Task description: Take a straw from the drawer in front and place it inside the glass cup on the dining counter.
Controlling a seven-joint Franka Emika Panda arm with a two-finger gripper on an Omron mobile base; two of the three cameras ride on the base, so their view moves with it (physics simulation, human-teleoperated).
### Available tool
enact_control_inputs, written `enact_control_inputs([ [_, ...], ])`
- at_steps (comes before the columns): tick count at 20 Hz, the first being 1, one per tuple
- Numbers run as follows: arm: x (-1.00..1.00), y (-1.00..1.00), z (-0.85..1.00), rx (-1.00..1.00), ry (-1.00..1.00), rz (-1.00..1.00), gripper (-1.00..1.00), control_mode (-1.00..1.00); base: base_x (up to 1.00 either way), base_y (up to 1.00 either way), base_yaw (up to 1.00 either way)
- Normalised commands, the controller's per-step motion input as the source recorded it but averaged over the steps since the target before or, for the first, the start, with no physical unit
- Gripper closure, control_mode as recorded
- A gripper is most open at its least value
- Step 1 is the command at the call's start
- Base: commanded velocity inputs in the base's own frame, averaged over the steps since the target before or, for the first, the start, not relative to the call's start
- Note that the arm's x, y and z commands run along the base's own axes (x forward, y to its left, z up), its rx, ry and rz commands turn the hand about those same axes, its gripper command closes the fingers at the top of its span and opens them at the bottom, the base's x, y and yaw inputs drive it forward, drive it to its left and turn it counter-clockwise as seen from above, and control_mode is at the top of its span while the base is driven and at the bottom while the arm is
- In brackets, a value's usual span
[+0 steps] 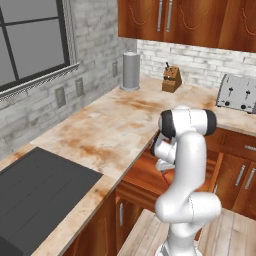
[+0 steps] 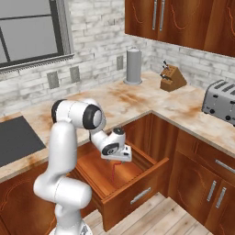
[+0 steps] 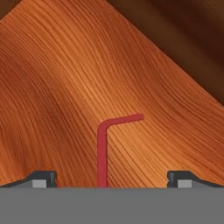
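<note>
I see an L-shaped kitchen counter (image 2: 137, 103) with a beige marble top and rust-brown patches running along the brick wall and round the corner; a dark cooktop (image 1: 40, 197) is set into it at the near left; reddish-brown wall cabinets (image 2: 183, 23) hang above the far run.

The drawer (image 2: 121, 181) stands pulled out below the counter's inner corner, wide and shallow, with a small silver handle (image 2: 140, 195) on its front; its wooden floor is bare apart from the straw.

On the counter, a silver toaster (image 2: 220, 106) sits at the right; a grey cylindrical canister (image 2: 133, 66) stands upright against the wall near the corner; a wooden knife block (image 2: 172, 77) sits between canister and toaster, apart from both.

The gripper (image 2: 120, 158) hangs over the open drawer, pointed down into it; in the hand view its fingertips (image 3: 43, 178) stand wide apart, at full spread, and nothing is between the pads in contact; I record it as holding nothing.

The straw (image 3: 103, 148) lies inside the drawer on the wood floor, thin and red; in the hand view it runs up between the two fingertips, nearer the left one, then bends sharply to the right at its far end; in the right base view it shows as a thin red line (image 2: 114, 170) just below the gripper.
</note>
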Motion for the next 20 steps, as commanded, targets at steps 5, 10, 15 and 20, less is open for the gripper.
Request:
enact_control_inputs([
  [5, 0.09, 0.00, -0.24, 0.00, 0.00, -0.04, -1.00, -1.00, 0.00, 0.00, 0.00],
  [10, 0.08, 0.02, -0.27, 0.00, 0.02, -0.06, -1.00, -1.00, 0.00, 0.00, 0.00],
  [15, 0.09, 0.05, -0.27, 0.00, 0.03, -0.06, -1.00, -1.00, 0.00, 0.00, 0.00],
  [20, 0.11, 0.05, -0.23, 0.00, 0.03, -0.06, -1.00, -1.00, 0.00, 0.00, 0.00],
])
